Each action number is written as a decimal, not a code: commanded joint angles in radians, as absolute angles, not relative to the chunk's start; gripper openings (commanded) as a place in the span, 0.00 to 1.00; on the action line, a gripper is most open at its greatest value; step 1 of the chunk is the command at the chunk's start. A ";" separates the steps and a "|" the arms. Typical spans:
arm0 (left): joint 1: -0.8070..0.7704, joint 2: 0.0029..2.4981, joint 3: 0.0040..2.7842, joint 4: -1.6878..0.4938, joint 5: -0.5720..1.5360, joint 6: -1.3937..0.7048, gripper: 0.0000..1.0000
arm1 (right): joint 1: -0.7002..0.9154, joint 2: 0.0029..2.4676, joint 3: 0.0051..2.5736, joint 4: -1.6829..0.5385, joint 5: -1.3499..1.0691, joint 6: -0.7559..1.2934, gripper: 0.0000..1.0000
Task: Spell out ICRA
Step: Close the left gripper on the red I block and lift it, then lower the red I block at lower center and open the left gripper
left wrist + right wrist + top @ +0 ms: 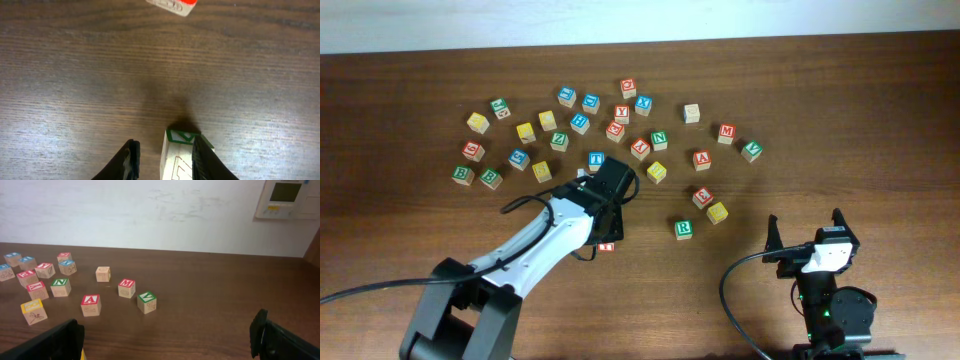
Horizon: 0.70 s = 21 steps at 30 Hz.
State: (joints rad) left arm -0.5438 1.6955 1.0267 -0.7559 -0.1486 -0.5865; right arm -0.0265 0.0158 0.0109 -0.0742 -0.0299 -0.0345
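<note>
Between the fingers [131,157] of my left gripper [165,146] a green-topped cube [183,137] is standing, touching one finger while the other is hanging clear, so I am pinching nothing. My right gripper [807,226] is hovering spread wide, near right. Green R [683,228] is lying right of my left gripper, nearer it than the other; red A [701,159] is sitting beyond it.

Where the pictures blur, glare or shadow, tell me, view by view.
Overhead: evenly lit, sharp, cubes throwing only short soft shadows on the table. Left wrist: the green-edged cube sits near the lens, a dark shadow beyond it; the red-topped cube is cropped. Right wrist: the fingers are dark and soft.
</note>
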 commanded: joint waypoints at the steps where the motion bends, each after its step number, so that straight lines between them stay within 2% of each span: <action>1: -0.548 1.748 1.016 -0.764 -0.146 -0.598 0.30 | -0.033 0.010 0.006 -0.078 -0.033 -0.038 0.98; 3: -0.547 1.747 1.032 -0.769 -0.146 -0.586 0.40 | -0.033 0.010 0.006 -0.078 -0.033 -0.037 0.98; 5: -0.547 1.745 1.076 -0.798 -0.146 -0.569 0.44 | -0.033 0.010 0.006 -0.078 -0.033 -0.037 0.98; 13: -0.547 1.745 1.225 -0.929 -0.132 -0.559 0.43 | -0.033 0.010 0.006 -0.078 -0.033 -0.037 0.98; 17: -0.547 1.744 1.313 -0.991 0.037 -0.429 0.46 | -0.033 0.010 0.006 -0.078 -0.033 -0.037 0.98; 18: -0.547 1.744 1.316 -1.006 0.075 -0.380 0.59 | -0.033 0.010 0.006 -0.078 -0.033 -0.037 0.98; 20: -0.547 1.752 1.304 -1.055 0.061 -0.286 0.77 | -0.033 0.010 0.006 -0.078 -0.033 -0.038 0.98; 21: -0.547 1.757 1.290 -1.065 0.010 -0.282 0.82 | -0.033 0.010 0.006 -0.078 -0.033 -0.038 0.98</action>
